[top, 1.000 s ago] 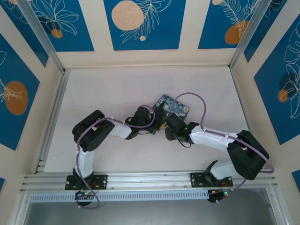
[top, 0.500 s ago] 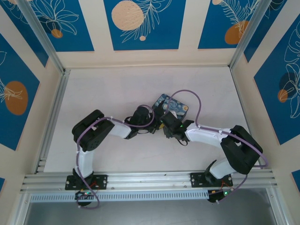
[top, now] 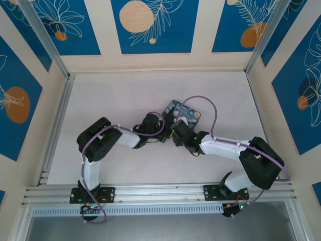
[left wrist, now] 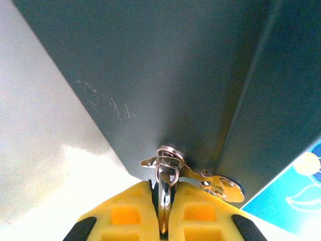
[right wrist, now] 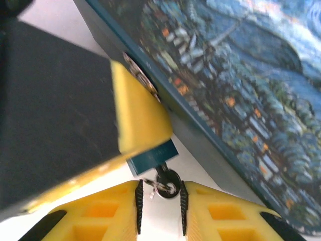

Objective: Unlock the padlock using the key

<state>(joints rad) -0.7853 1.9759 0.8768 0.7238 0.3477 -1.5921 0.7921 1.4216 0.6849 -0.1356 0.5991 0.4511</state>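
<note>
My left gripper [left wrist: 164, 203] is shut on the padlock's thin metal shackle [left wrist: 164, 188], which hangs through the latch [left wrist: 168, 161] on the tin's dark side wall [left wrist: 175, 75]. In the right wrist view the bluish padlock body [right wrist: 150, 156] pokes out below the left gripper's yellow finger [right wrist: 138, 110]. The key [right wrist: 169, 182] sticks out of the padlock's underside, and my right gripper [right wrist: 159, 201] is closing on its round head. From above, both grippers [top: 166, 131] [top: 174, 133] meet at the tin's near corner, hiding padlock and key.
The square tin with the night-sky print [top: 183, 112] lies mid-table just behind the grippers, with its printed lid [right wrist: 241, 75] close beside my right fingers. White table surface [top: 115, 100] stretches to the left and back. Blue-patterned walls and metal rails [top: 55, 125] enclose the table.
The right arm has shifted left towards the tin's near corner and its jaws have narrowed around the key head. The left arm has stayed still.
</note>
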